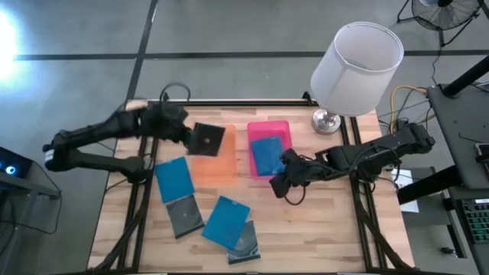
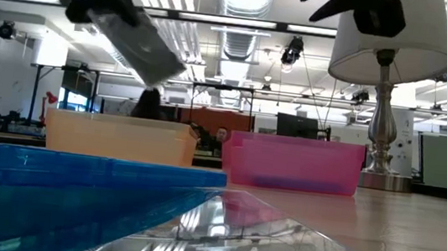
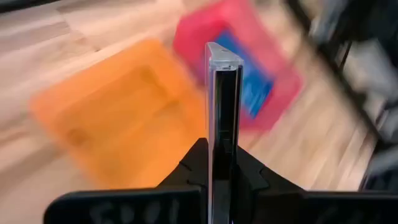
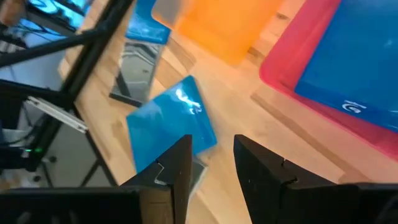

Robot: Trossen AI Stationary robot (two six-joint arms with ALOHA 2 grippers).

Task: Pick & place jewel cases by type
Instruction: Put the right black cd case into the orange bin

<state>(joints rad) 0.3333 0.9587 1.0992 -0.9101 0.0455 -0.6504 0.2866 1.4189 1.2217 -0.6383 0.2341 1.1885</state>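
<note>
Blue jewel cases (image 2: 75, 168) lie foremost on the surface. At ten o'clock the left gripper (image 1: 187, 136), jaws pinching a dark jewel case (image 1: 206, 140) edge-on, hangs over the orange tray (image 1: 218, 164), tilted. At three o'clock the right gripper (image 1: 283, 182), jaws spread and empty, sits beside the pink tray (image 1: 267, 130).

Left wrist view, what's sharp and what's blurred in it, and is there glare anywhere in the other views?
Left wrist view: the dark jewel case, seen edge-on between the left gripper fingers, is sharp; the orange tray and pink tray behind are smeared. High view: a white glare spot at the left edge. Low view: the clear case close to the lens mirrors the ceiling lights.
</note>
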